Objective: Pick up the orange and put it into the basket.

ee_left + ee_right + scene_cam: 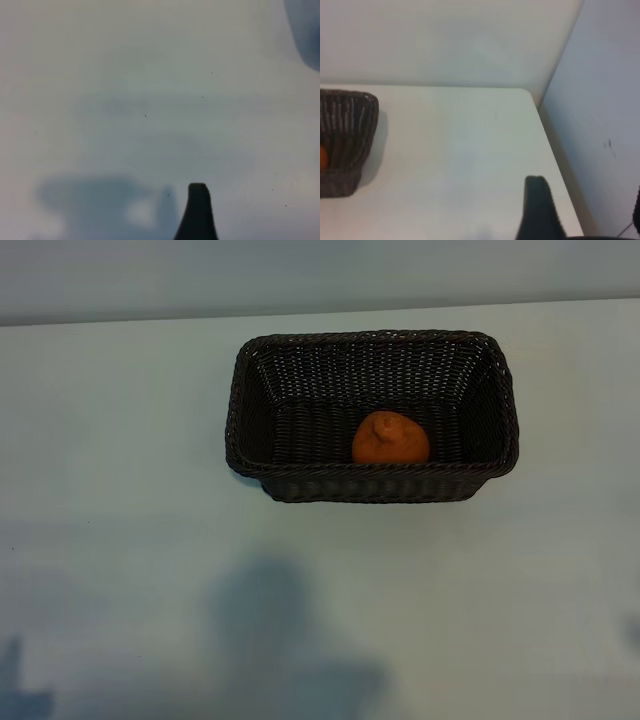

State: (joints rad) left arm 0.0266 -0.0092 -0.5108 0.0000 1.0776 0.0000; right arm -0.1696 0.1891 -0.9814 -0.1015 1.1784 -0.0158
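On the worktop, exterior view: the basket [372, 418] sits toward the far side, a little right of centre, long side facing the camera.
Orange: the orange [390, 439] lies inside the basket on its floor, against the near wall, slightly right of the basket's middle, knobby stem end up.
Worktop: the worktop [120, 440] is pale; soft shadows lie on its near part, below the basket.
Arms in exterior view: neither arm nor pincer shows here.

Left wrist view: bare worktop fills the picture, with a dim shadow patch on it.
Left finger: one dark finger [197, 212] of the left pincer rises from the edge of the picture; its tip touches nothing.
Left pincer state: released, jaws standing wide, nothing between them.

Right wrist view: a corner of the basket shows at the picture's edge, with a sliver of the orange just visible inside it.
Right finger: one dark finger [539, 210] of the right pincer stands over bare worktop, well apart from the basket.
Right pincer state: released, jaws apart, holding nothing.
Surroundings: a pale wall [450, 40] runs behind the worktop and a side panel [605, 115] meets it at the far corner.
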